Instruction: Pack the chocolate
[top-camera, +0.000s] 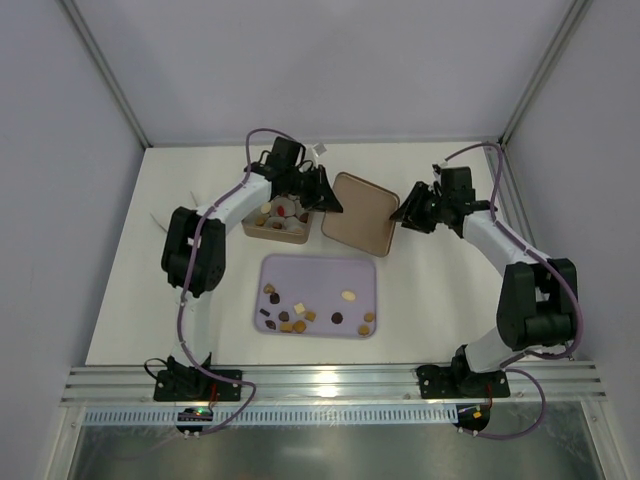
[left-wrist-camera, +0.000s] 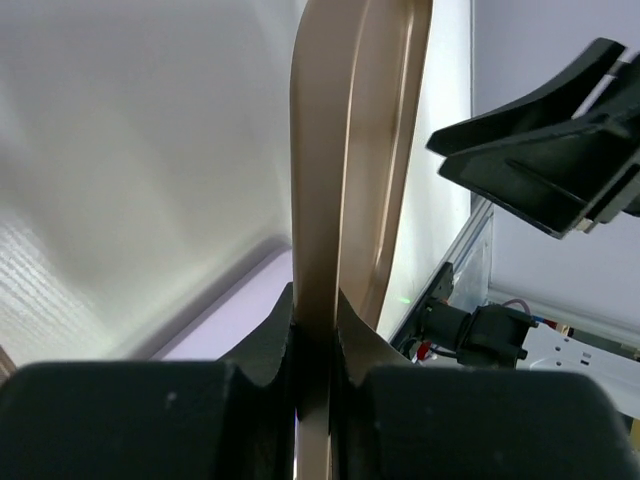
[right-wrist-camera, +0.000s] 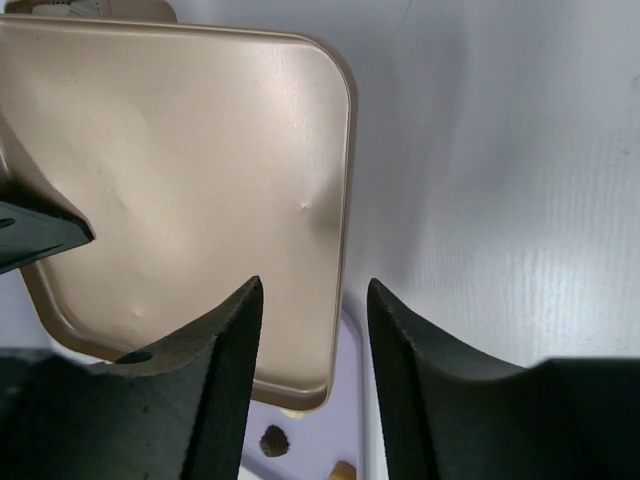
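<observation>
Several small chocolate pieces (top-camera: 300, 308) lie on a lavender tray (top-camera: 318, 270). More pieces (top-camera: 277, 222) sit in the brown square tin (top-camera: 290, 237). My left gripper (top-camera: 328, 198) is shut on the left edge of the tin's golden lid (top-camera: 360, 213) and holds it tilted beside the tin. In the left wrist view the lid (left-wrist-camera: 345, 150) stands on edge between the shut jaws of my left gripper (left-wrist-camera: 315, 330). My right gripper (top-camera: 403, 215) is open at the lid's right edge. In the right wrist view my right gripper (right-wrist-camera: 310, 300) straddles that edge of the lid (right-wrist-camera: 180, 180), apart from it.
The white table ends at a metal rail (top-camera: 330, 380) in front. Grey walls enclose the back and both sides. The lavender tray (right-wrist-camera: 350, 420) with a dark piece (right-wrist-camera: 272, 440) shows below the lid in the right wrist view.
</observation>
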